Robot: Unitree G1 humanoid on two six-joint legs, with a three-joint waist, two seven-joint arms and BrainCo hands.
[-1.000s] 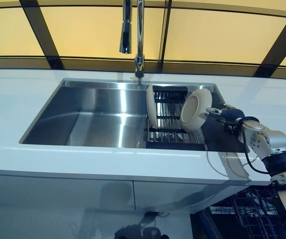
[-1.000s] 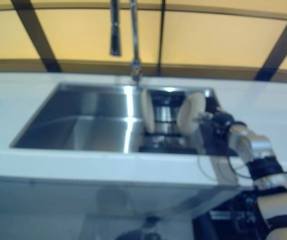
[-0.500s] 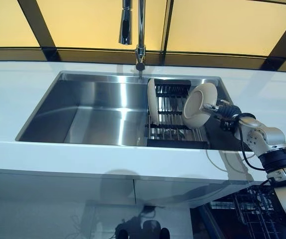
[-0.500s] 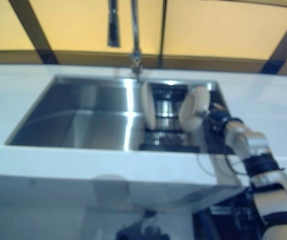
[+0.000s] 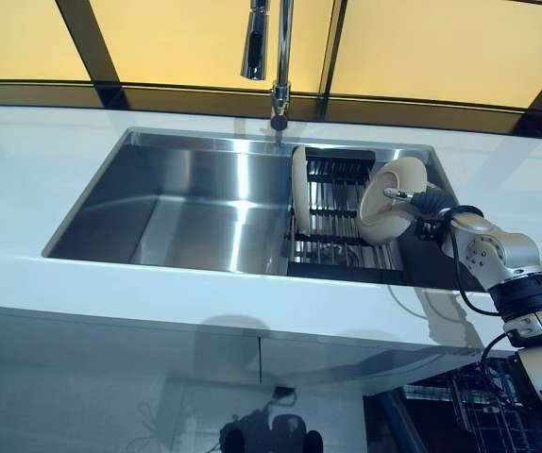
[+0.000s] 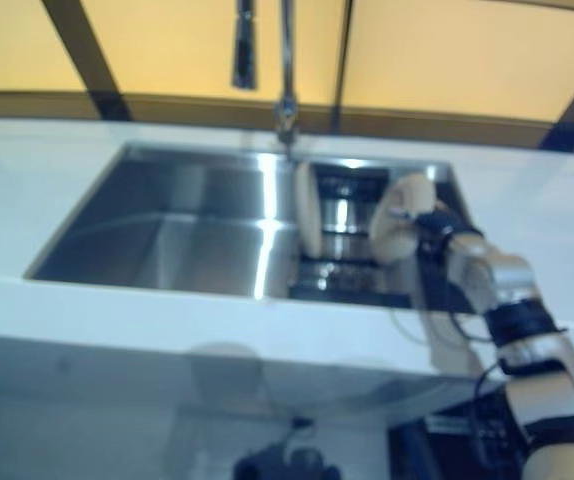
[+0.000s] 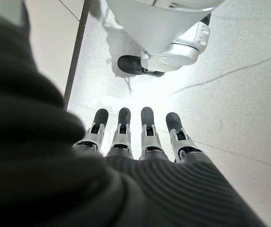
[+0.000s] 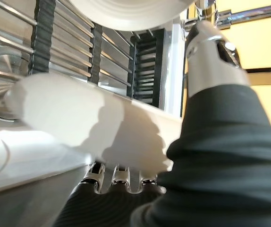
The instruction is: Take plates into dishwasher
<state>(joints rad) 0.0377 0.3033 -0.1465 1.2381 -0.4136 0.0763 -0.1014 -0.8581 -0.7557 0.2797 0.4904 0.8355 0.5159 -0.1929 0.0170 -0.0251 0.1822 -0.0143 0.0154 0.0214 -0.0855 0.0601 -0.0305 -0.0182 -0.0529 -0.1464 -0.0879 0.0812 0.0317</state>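
A cream plate (image 5: 391, 200) leans in the black drying rack (image 5: 337, 217) at the right end of the steel sink (image 5: 186, 203). My right hand (image 5: 429, 209) is closing on its right rim, thumb over the edge; the rim (image 8: 79, 118) crosses the right wrist view, fingers under it. A second cream plate (image 5: 300, 189) stands upright in the rack's left slots and also shows in the right wrist view (image 8: 126, 9). My left hand (image 7: 135, 137) hangs over the floor, fingers straight and empty.
A chrome tap (image 5: 269, 57) rises behind the sink. A white counter (image 5: 205, 297) surrounds the sink. A dark wire dishwasher rack (image 5: 474, 401) shows below the counter at lower right.
The camera has shifted. The leaning plate has shifted a little with my right hand; the upright plate stays put.
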